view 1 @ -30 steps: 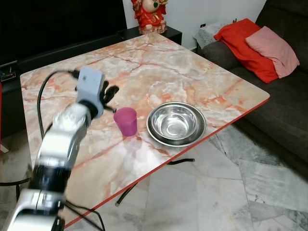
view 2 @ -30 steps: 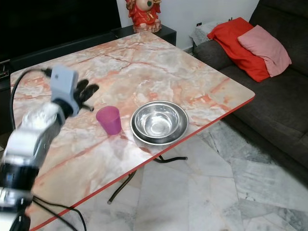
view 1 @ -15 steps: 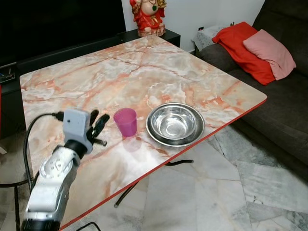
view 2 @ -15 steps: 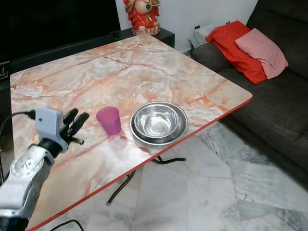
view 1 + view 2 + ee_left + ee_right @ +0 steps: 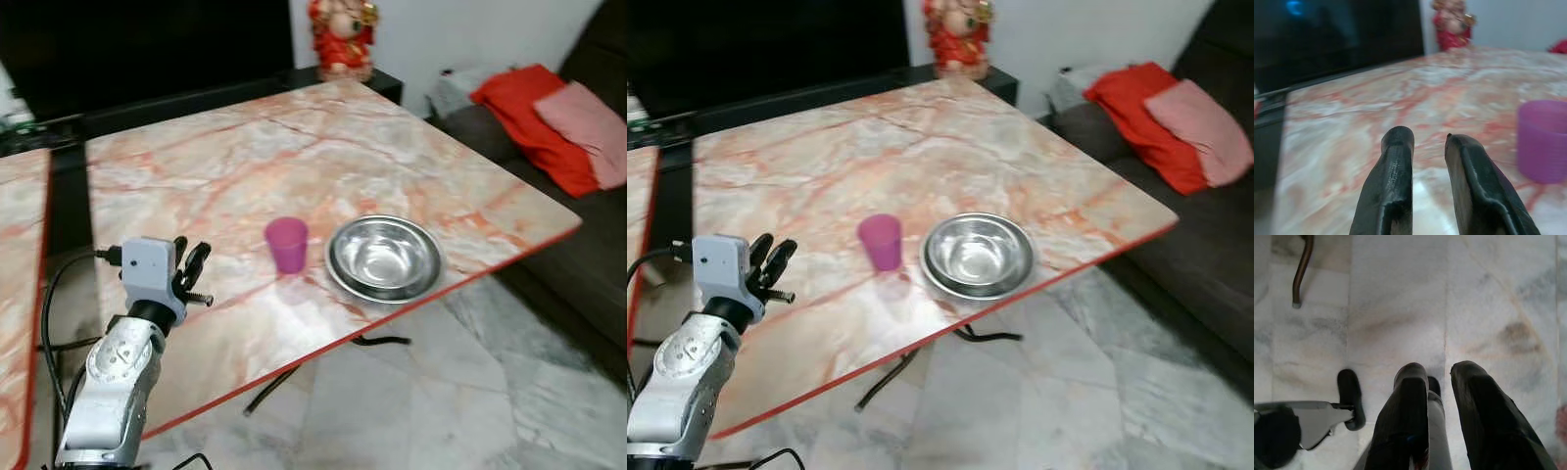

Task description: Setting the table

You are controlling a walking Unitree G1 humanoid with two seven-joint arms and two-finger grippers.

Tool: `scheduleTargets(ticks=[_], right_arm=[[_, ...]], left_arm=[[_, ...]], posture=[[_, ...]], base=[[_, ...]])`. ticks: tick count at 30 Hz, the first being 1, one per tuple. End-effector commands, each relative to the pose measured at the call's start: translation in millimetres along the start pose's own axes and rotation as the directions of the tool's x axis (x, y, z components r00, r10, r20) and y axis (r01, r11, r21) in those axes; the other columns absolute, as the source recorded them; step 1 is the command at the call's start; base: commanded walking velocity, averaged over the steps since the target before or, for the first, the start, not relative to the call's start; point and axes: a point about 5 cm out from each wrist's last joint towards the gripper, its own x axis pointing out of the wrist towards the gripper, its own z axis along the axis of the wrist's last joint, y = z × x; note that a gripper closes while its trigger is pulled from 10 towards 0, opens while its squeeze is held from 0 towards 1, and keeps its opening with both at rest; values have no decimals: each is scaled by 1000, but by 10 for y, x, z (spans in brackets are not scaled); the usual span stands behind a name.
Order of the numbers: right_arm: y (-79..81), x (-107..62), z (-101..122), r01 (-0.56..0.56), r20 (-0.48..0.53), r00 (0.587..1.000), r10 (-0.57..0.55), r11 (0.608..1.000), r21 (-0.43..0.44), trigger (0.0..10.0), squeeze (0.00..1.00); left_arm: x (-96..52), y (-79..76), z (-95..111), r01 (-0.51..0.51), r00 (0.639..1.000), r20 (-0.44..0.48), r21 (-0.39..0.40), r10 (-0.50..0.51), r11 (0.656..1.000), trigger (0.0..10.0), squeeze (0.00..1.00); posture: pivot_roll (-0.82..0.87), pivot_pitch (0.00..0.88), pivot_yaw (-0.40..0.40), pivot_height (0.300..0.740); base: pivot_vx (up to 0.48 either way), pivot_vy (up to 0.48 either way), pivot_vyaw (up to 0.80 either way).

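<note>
A purple plastic cup (image 5: pixel 286 244) stands upright on the marble table (image 5: pixel 245 166), just left of a steel bowl (image 5: pixel 384 258) near the table's front edge. My left gripper (image 5: pixel 192 247) hovers over the table's front left part, well to the left of the cup and apart from it. Along its black fingers (image 5: pixel 1396 166) the cup (image 5: pixel 1542 147) shows off to one side; the fingers sit a little apart with nothing between them. My right gripper (image 5: pixel 1437 369) hangs idle over the floor, fingers a little apart and holding nothing.
A second marble table (image 5: pixel 20 225) with a red edge stands at far left, across a narrow gap. A dark sofa with a red cushion (image 5: pixel 534 122) and a pink one (image 5: pixel 593 117) stands on the right. A red figurine (image 5: pixel 343 39) is behind the table. A table leg (image 5: pixel 1303 269) rests on the tiled floor.
My left gripper has drawn back from beside the cup towards the table's front left. The camera has turned left, bringing the second table into view. Cup and bowl stay put.
</note>
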Motion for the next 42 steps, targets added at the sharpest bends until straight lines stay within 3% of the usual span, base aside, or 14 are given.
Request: scheduleTargets(ticks=[1,7,15,20,27,32,42], right_arm=[[15,-8,-42,-7,-14,1000,6,1000,-9,10000,0],[11,-5,-30,-11,-13,1000,11,1000,-19,10000,0],[-56,7,45,-13,-5,1000,13,998,-55,10000,0],[-78,16,90,-10,2,1000,10,998,-63,10000,0],[-84,17,88,-13,-6,1000,12,998,-63,10000,0],[-127,13,90,-7,-13,1000,6,998,-67,10000,0],[-84,-1,17,-23,-26,999,21,997,-78,10000,0]], left_arm=[[-20,61,-4,-34,999,1,4,34,999,10000,0],[-42,33,-101,-69,997,-25,-26,68,997,10000,0],[-129,-117,-267,-84,995,-56,-39,82,996,10000,0],[-126,-95,-277,-92,994,-57,-40,90,995,10000,0],[-133,-77,-324,-121,991,-65,-39,119,992,10000,0],[-139,-163,-350,-120,990,-78,-73,114,990,10000,0],[-140,-143,-339,-128,989,-82,-61,123,990,10000,0]], posture=[[9,71,38,740],[3,74,14,740],[-3,75,-32,740],[-3,78,-36,740],[-12,80,-54,740],[-9,91,-61,740],[-10,109,-49,740]], base=[[0,0,794],[0,0,794],[0,0,794],[0,0,729],[0,0,0],[0,0,0],[0,454,396]])
